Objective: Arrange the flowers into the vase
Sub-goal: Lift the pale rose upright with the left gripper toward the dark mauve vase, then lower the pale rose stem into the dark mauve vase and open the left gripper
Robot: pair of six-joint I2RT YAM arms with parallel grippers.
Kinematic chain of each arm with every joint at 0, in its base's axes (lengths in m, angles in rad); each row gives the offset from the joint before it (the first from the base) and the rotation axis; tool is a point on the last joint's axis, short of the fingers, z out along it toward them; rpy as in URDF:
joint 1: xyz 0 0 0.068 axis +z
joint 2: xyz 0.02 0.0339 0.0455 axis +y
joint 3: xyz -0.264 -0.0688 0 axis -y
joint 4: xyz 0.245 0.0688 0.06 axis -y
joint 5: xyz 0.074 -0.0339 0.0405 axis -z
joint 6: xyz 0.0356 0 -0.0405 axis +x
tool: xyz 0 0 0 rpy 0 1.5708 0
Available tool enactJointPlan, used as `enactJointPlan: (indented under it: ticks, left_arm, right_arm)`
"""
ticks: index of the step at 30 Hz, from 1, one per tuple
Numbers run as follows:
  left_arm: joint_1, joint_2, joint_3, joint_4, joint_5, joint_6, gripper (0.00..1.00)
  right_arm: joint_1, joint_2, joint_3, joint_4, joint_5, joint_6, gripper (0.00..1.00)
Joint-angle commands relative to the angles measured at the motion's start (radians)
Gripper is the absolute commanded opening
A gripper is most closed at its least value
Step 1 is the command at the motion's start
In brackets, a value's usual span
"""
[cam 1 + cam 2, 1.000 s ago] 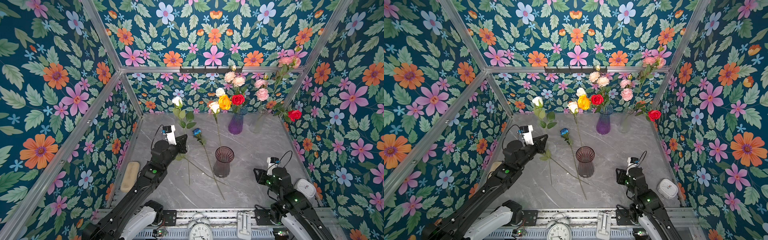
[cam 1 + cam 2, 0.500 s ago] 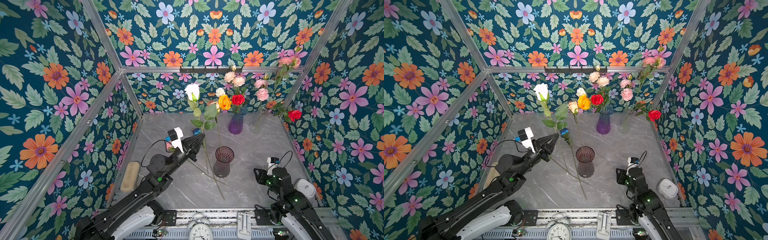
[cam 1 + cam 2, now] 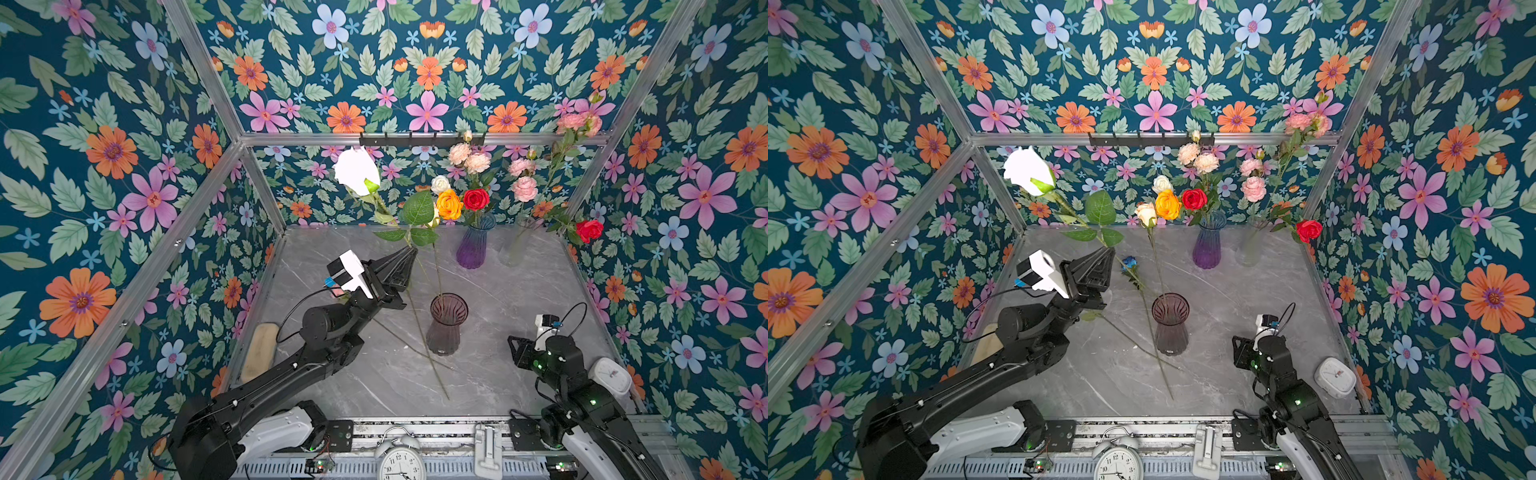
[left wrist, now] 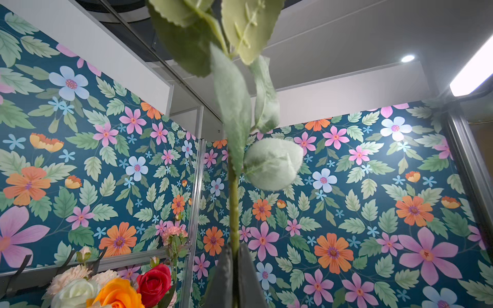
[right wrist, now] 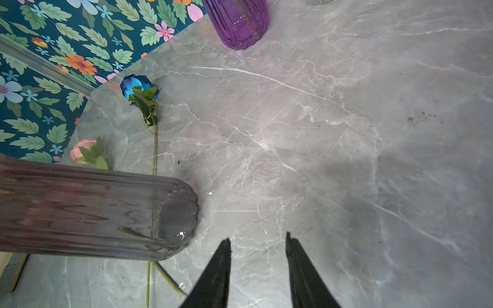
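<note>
Table (image 3: 532,307) is grey, with my dark vase (image 3: 446,328) standing in the middle. I hold the white rose (image 3: 357,170) up high, left of the vase, its stem squeezed tight in my left hand (image 3: 410,250). My right hand (image 5: 257,237) has its fingers a bit apart and holds nothing. A blue rose (image 3: 1129,262) lies flat.

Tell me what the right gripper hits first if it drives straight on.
Probably the bare table: the right gripper, open and empty, seems to point slantwise down at the marble just beside the brown vase's foot, clear of it.
</note>
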Motion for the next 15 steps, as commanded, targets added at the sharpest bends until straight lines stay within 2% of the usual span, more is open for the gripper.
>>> enactJointPlan:
  ticks: [1,10,15]
  left_arm:
    - [-0.007,0.028,0.011,0.037,0.012,0.019,0.00]
    - [-0.012,0.047,-0.059,-0.058,-0.067,0.037,0.00]
    - [-0.014,0.072,-0.116,-0.057,-0.096,-0.016,0.00]
  right_arm:
    - [0.001,-0.009,-0.002,0.004,0.010,0.001,0.37]
    - [0.001,-0.011,-0.003,0.008,0.001,-0.001,0.37]
    - [0.001,-0.011,-0.003,0.008,-0.001,-0.001,0.37]
